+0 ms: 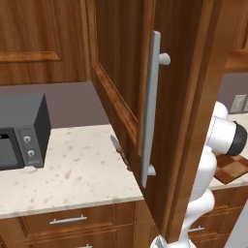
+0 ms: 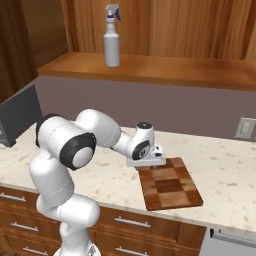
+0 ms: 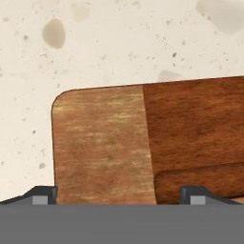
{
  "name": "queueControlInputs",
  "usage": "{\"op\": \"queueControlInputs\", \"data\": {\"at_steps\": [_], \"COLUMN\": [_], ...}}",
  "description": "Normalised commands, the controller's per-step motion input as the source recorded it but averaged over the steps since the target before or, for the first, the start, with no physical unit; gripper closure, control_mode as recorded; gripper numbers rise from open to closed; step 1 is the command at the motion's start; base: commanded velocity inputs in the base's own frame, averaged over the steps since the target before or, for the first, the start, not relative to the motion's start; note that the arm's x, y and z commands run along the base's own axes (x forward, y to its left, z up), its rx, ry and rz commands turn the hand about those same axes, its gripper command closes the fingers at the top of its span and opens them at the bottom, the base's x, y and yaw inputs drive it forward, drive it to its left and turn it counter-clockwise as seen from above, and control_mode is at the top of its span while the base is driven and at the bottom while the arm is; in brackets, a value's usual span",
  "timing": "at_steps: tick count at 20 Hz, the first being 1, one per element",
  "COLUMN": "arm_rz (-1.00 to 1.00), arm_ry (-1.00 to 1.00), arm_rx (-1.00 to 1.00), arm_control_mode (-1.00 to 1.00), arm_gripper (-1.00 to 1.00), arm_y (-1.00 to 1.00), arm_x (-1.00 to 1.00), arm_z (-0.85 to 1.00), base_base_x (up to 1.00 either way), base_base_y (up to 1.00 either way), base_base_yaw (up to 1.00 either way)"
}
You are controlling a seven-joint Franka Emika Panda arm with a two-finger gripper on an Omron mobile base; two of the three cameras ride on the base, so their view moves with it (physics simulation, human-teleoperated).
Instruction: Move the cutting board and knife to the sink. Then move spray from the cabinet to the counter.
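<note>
1. Wooden cutting board (image 2: 169, 186): patchwork blocks, flat on the counter (image 2: 225, 170) close to its front edge, one corner under the hand. Not yet lifted; first item due for the sink.
2. Gripper (image 3: 119, 194): jaws spread wide, one fingertip (image 3: 44, 194) at the board's corner edge, the other over the wood. Nothing held; the stance looks like preparation for a pinch on the board's rim.
3. Knife: lies on the counter beside the open cabinet door in the left base view, away from the board.
4. Cabinet door (image 1: 145, 97): swung open, bar handle (image 1: 151, 109) outward, presumably giving access to the shelf.
5. Spray (image 2: 112, 36): upright on the cabinet shelf (image 2: 150, 67), near its left end, above the counter's back wall. Untouched; second stage pending.
</note>
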Motion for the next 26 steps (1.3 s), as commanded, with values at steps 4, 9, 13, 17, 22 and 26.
{"op": "queueControlInputs", "data": {"at_steps": [4, 9, 13, 17, 22, 26], "arm_rz": [-0.24, -0.28, -0.28, -0.25, -0.13, -0.06], "arm_ry": [0.04, 0.01, 0.0, 0.0, 0.0, -0.01], "arm_rx": [0.03, 0.04, 0.07, 0.07, 0.01, 0.0], "arm_control_mode": [-1.0, -1.0, -1.0, -1.0, -1.0, -1.0], "arm_gripper": [-1.0, -1.0, -1.0, -1.0, -1.0, -1.0], "arm_y": [-0.73, -0.56, -0.53, -0.56, -0.14, -0.05], "arm_x": [-1.0, -1.0, -1.0, -1.0, -0.5, -0.39], "arm_z": [-0.82, -0.68, -0.33, -0.1, 0.24, 0.61], "base_base_x": [0.0, 0.0, 0.0, 0.0, 0.0, 0.0], "base_base_y": [0.0, 0.0, 0.0, 0.0, 0.0, 0.0], "base_base_yaw": [0.0, 0.0, 0.0, 0.0, 0.0, 0.0]}}
